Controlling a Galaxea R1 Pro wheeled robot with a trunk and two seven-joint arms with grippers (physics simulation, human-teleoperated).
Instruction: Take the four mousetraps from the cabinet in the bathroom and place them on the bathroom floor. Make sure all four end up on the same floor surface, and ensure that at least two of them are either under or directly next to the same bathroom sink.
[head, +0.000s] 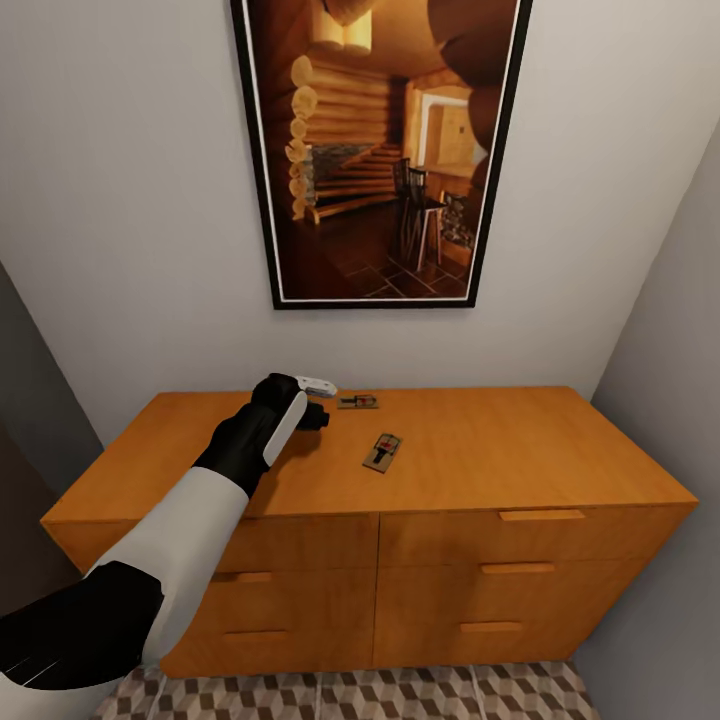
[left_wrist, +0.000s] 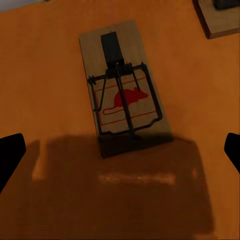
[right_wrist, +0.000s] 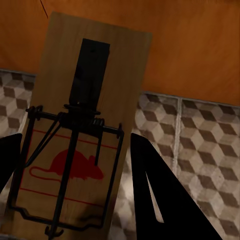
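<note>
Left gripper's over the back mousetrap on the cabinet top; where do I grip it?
Come straight down with the left gripper on the mousetrap and pinch its long board edges. It lies flat on the cabinet, metal on top, so the bare edges probably hold best.

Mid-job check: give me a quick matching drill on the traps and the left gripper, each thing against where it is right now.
Things:
1. Mousetrap between the right gripper's fingers
2. Mousetrap nearer the cabinet's front edge
3. Mousetrap nearer the wall
4. Left gripper

Places:
A. Flat on the cabinet top, out toward the drawers
B. Open, hovering above a trap on the cabinet top
C. Held in the air, with patterned floor tiles behind it
D. On the cabinet top, just beyond the left gripper

Pairs: 1-C, 2-A, 3-D, 4-B
</note>
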